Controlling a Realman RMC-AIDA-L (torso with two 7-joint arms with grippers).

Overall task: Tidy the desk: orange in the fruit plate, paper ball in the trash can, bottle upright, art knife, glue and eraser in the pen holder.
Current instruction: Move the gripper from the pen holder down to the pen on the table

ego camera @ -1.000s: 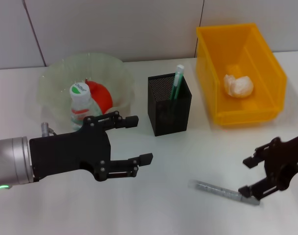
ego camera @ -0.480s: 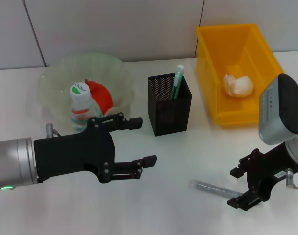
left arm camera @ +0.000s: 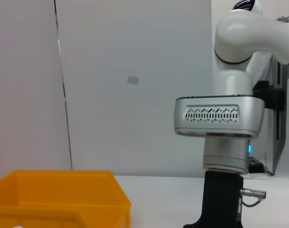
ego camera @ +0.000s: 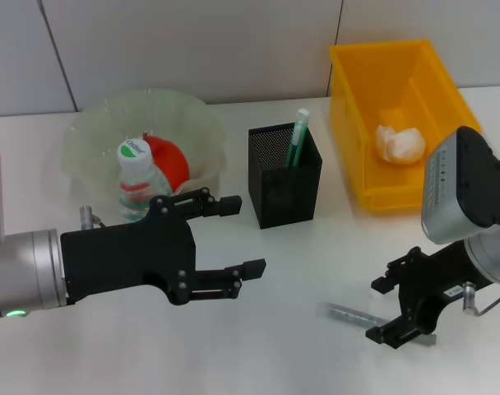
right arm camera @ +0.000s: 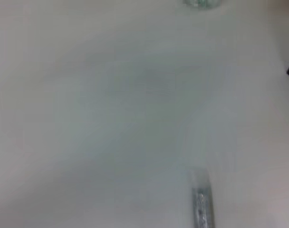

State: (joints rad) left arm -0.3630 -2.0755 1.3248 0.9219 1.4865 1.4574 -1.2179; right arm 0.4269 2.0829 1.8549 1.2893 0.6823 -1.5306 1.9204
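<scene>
Head view: right gripper (ego camera: pixel 389 311) has swung in over the art knife (ego camera: pixel 354 315), at 5 o'clock, jaws wide, empty. Pickup looks imminent. Left gripper (ego camera: pixel 236 236) idles open.

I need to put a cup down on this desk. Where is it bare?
Bare desk lies between the left claw, the pen holder and the art knife. It is crowded around the fruit plate and bottle, and near the right claw.
</scene>
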